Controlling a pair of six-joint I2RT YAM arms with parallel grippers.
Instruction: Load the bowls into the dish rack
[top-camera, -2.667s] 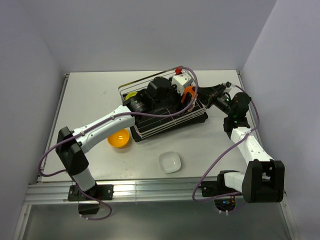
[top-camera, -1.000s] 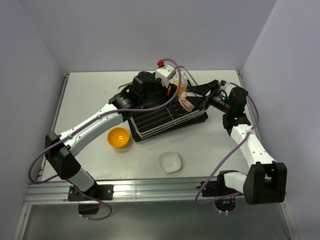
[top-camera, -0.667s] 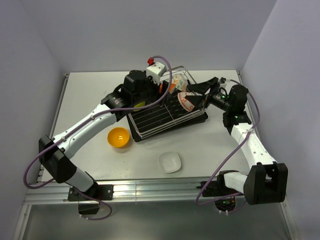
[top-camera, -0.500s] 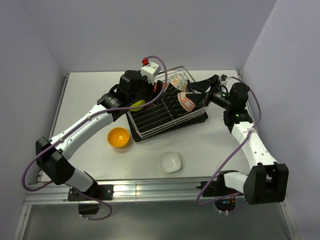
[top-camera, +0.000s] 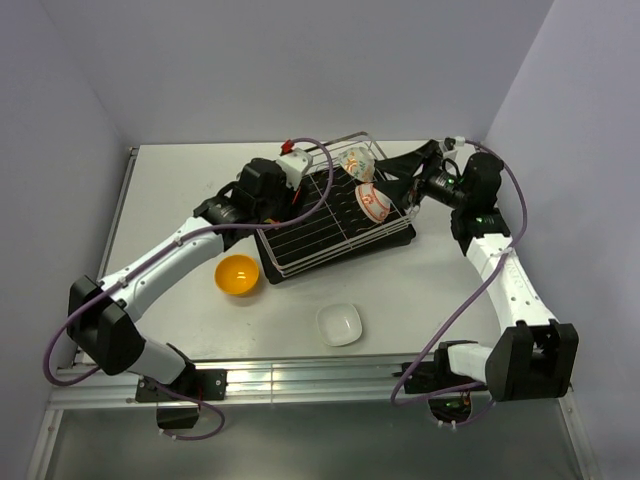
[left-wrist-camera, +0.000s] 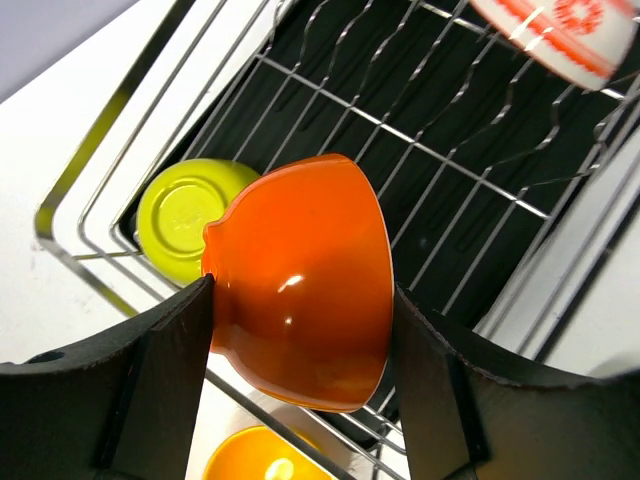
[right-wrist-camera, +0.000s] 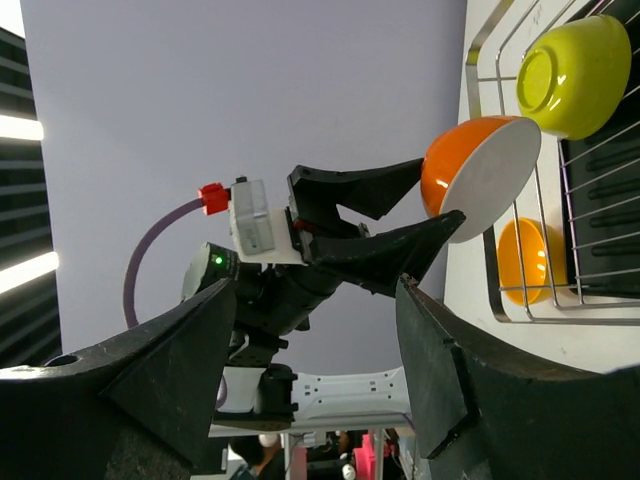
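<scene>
Top view, rack: The rectangular silver wire dish rack (top-camera: 330, 232) is sitting slantwise over its black tray, towards the far side of the pale surface (top-camera: 170, 190).
Top view, loaded: A red-and-white patterned bowl (top-camera: 372, 200) is leaning among the prongs at the right end. A pale leaf-print bowl (top-camera: 352, 160) is resting by the far rim.
Top view, waiting: A yellow-orange bowl (top-camera: 238, 275) and a small white bowl (top-camera: 340, 323) are sitting upright on the surface. Both are outside the rack, on its near side and apart from each other.
Top view, arms: The left end effector (top-camera: 280, 198) is hovering over the rack's left end. The right end effector (top-camera: 397, 182) is hanging at the right end, near the patterned bowl.
Left wrist, grasp: The left end effector (left-wrist-camera: 300, 300) is clamping a glossy orange bowl (left-wrist-camera: 310, 250) between its two black fingers. The bowl is tipped on its side above the rack's corner; contact with the wires cannot be told.
Left wrist, neighbour: A lime green bowl (left-wrist-camera: 190, 215) is lying foot-outward in that corner, just beside the held one.
Right wrist, grasp: The right end effector (right-wrist-camera: 315, 300) is spreading its fingers wide with nothing between them.
Right wrist, held bowl: The orange bowl (right-wrist-camera: 480, 180) is showing a white inside.
Progress: By my reckoning, three bowls are sitting in the rack, a fourth is going in, and two are waiting.
</scene>
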